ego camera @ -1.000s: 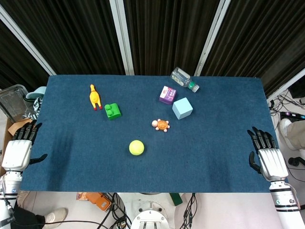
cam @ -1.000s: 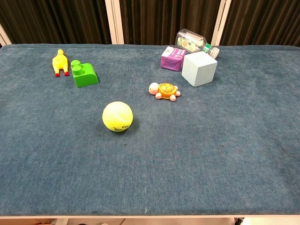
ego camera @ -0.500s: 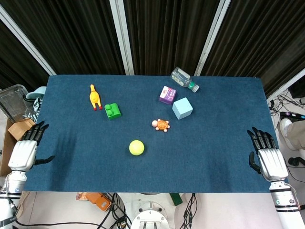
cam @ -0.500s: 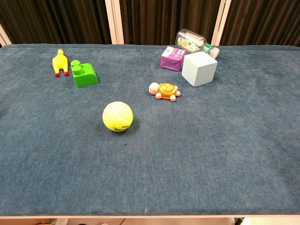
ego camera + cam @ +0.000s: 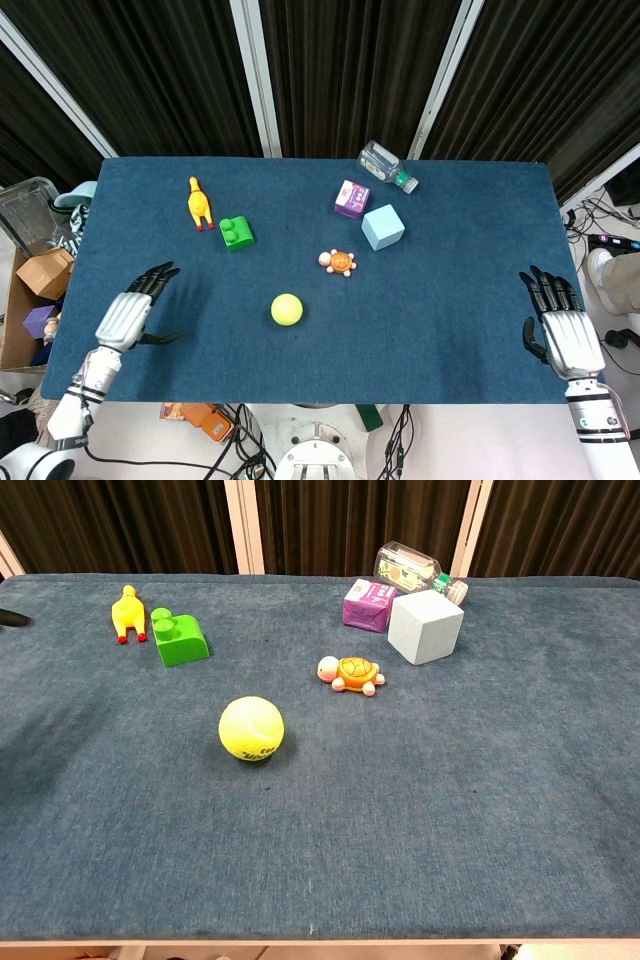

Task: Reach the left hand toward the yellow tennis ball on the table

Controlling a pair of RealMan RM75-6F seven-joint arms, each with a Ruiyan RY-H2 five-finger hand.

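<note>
The yellow tennis ball (image 5: 287, 309) (image 5: 251, 729) lies on the blue table near its front middle. My left hand (image 5: 132, 311) hovers over the table's front left part, well to the left of the ball, fingers spread and holding nothing. In the chest view only a dark fingertip (image 5: 10, 617) shows at the left edge. My right hand (image 5: 560, 326) stays open at the table's right edge, far from the ball.
A yellow rubber chicken (image 5: 199, 203) and a green block (image 5: 236, 233) lie at the back left. A toy turtle (image 5: 340, 262), light blue cube (image 5: 382, 226), purple box (image 5: 351, 198) and a tipped clear bottle (image 5: 386, 166) sit behind the ball to the right. Boxes (image 5: 40, 280) stand beside the table's left edge.
My left hand has moved from beyond the table's left edge inward over the table, toward the ball. The right hand and all objects stayed put.
</note>
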